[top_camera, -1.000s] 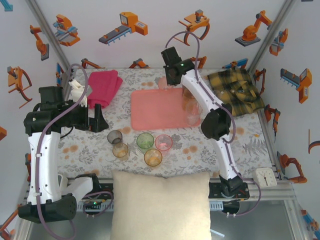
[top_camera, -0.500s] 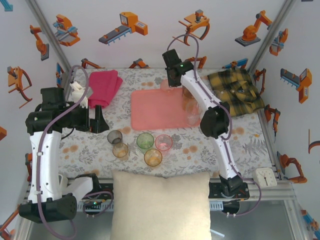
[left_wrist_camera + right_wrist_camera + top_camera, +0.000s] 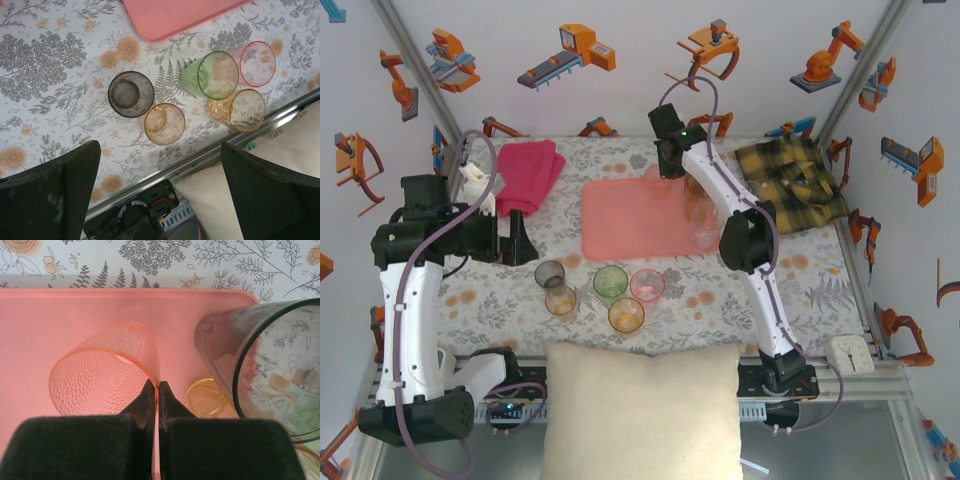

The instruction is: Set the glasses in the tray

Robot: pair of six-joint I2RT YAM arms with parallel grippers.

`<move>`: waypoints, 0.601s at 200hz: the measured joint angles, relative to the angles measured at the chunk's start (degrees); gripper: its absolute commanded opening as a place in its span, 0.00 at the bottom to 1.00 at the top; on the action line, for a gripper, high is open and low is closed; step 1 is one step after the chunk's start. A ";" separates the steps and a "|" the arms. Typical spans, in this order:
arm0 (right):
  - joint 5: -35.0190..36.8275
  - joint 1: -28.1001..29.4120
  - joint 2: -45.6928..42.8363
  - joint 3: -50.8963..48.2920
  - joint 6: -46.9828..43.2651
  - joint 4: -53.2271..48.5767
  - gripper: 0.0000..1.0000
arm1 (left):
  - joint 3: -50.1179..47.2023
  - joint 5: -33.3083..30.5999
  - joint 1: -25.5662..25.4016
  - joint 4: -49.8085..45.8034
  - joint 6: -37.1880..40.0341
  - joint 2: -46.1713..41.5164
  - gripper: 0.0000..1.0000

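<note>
Pink glass, rim pinched in my right gripper's jaws, is over the tray for placing; left gripper's jaws gape idle.

We count five glasses upright just before the salmon tray; a pink dimpled glass and others sit over it.
</note>
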 measured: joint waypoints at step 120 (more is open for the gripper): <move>-1.99 -1.11 0.02 0.00 1.20 -0.15 0.00 | -0.24 0.09 0.00 0.04 0.00 0.22 0.97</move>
